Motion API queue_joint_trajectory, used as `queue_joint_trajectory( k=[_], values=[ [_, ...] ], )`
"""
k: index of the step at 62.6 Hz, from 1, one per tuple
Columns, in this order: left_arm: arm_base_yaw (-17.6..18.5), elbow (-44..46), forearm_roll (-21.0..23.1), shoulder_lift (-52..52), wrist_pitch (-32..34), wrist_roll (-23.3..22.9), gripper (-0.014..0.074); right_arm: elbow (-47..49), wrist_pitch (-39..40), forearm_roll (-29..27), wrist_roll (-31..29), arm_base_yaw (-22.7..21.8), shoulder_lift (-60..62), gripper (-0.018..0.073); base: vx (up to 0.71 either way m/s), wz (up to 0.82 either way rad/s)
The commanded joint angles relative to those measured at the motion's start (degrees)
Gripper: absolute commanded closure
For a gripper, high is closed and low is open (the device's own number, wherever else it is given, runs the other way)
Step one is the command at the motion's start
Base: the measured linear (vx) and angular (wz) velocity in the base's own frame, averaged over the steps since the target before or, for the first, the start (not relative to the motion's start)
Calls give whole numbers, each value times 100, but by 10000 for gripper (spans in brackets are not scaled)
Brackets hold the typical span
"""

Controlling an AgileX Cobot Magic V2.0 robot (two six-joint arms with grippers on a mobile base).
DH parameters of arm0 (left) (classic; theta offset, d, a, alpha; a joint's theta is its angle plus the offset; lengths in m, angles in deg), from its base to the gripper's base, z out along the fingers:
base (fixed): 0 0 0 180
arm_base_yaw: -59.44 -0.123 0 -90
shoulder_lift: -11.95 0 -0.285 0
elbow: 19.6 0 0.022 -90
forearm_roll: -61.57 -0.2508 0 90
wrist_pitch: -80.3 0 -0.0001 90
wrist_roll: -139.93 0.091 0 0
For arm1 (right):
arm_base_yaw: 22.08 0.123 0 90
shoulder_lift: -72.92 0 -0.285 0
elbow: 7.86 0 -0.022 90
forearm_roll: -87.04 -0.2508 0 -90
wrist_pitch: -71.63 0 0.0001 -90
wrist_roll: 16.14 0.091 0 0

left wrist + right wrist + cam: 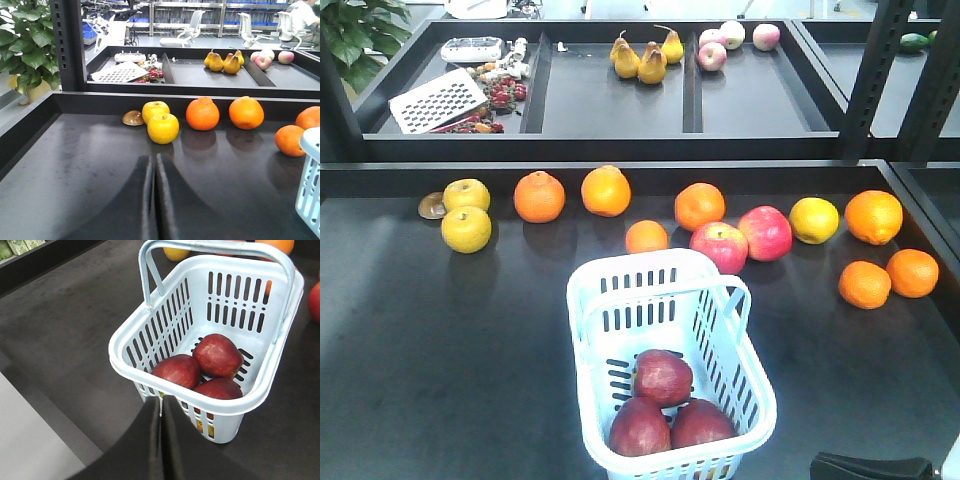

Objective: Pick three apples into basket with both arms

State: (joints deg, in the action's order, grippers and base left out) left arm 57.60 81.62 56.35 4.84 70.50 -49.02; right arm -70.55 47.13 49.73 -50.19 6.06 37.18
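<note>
Right gripper [161,412] sat clenched and empty, just beside the near rim of the pale blue-white slotted plastic basket [125,357]; left gripper [154,172] likewise pressed closed, holding nothing, over bare dark tabletop [75,165]. Three dark maroon-red apples [218,355] lay touching on the basket floor, near end. Task looked complete; best move was lifting both arms straight up, clear of the raised handle [215,246]. Oranges [539,196] and pink-red apples [765,232] stayed outside.
</note>
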Motion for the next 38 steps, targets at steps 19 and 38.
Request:
queue_joint_trajectory(
  k=[19,38],
  values=[
    [-7,-23,-9,97,388,-49,603,166,233,59,-28,-15,-11,564,0,0],
    [-7,-23,-9,97,388,-49,603,10,603,2436,2490,-15,271,564,0,0]
  ],
)
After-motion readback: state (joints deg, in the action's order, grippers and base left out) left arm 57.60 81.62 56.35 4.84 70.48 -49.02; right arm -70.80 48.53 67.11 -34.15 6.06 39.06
